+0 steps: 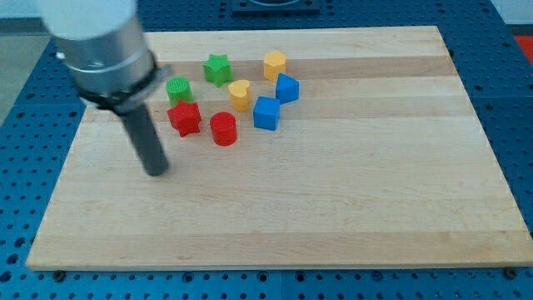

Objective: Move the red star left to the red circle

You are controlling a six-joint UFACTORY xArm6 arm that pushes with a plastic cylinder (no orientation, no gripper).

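Red star [185,118] sits just left of the red circle [223,129], apart by a narrow gap, on the table [350,200]. My tip [156,172] rests below-left of the star, touching nothing; no pincer exists to clench. Swing round the star's left side, then nudge gently rightward, avoiding the green cylinder [178,89] above it.

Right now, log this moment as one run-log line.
my tip: lower left of blocks, touching none | red star block: already left of red circle block, small gap | wooden board
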